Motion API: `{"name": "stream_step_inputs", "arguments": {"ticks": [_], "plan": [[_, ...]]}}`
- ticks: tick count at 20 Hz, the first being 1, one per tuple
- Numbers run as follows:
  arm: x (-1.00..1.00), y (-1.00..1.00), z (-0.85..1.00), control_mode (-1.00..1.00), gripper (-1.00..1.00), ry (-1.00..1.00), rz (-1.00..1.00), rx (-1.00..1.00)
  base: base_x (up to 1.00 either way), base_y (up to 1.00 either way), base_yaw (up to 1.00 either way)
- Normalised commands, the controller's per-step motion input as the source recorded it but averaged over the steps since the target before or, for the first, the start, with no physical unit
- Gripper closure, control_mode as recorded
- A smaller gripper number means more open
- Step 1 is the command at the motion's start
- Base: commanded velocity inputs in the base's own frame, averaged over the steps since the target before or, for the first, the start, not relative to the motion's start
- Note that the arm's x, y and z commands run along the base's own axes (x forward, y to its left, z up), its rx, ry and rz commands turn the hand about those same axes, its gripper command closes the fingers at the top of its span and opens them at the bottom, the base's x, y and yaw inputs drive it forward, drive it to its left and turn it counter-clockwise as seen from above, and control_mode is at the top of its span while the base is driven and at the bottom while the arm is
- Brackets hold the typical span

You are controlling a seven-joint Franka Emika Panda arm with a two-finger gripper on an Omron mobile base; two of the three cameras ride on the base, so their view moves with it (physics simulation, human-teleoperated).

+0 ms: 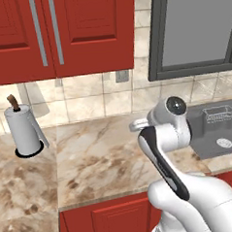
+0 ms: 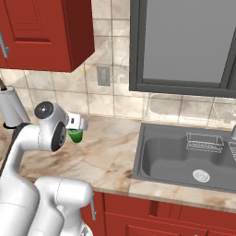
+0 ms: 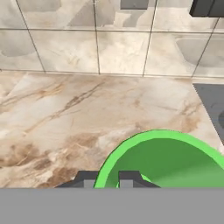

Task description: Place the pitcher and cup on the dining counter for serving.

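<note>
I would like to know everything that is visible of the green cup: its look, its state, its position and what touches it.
The cup is bright green and looks like smooth plastic, with a round open rim and nothing visible inside. The hand view looks down into its mouth, where the pincer is shut on the rim, one fingertip outside the wall and one inside. In the right base view its lower part hangs under the hand, above the marble counter left of the sink; whether it touches the counter cannot be told.

Bright even rendered light, soft shadows on wall tiles (image 1: pixel 88 102) (upper cabinets' shade) — sharp, no glare
</note>
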Motion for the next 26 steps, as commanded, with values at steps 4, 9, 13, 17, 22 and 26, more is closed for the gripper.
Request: {"name": "stream_step_inputs", "arguments": {"ticks": [4,9,13,17,22,26], "plan": [[-0.53,0.0,0.28,-1.0,1.0,-0.16,0.0,0.0,0.0,0.0,0.0],[-0.23,0.0,0.02,1.0,1.0,-0.09,0.0,0.0,-0.25,-0.08,-0.05],[0.0,0.0,0.0,1.0,1.0,0.0,0.0,0.0,-0.85,-0.34,-0.35],[0.0,0.0,0.0,1.0,1.0,0.0,0.0,0.0,-1.0,-0.44,-0.42],[0.0,0.0,0.0,1.0,1.0,0.0,0.0,0.0,-0.67,-0.56,-0.54],[0.0,0.0,0.0,1.0,1.0,0.0,0.0,0.0,-0.14,-0.66,-0.67]]}}
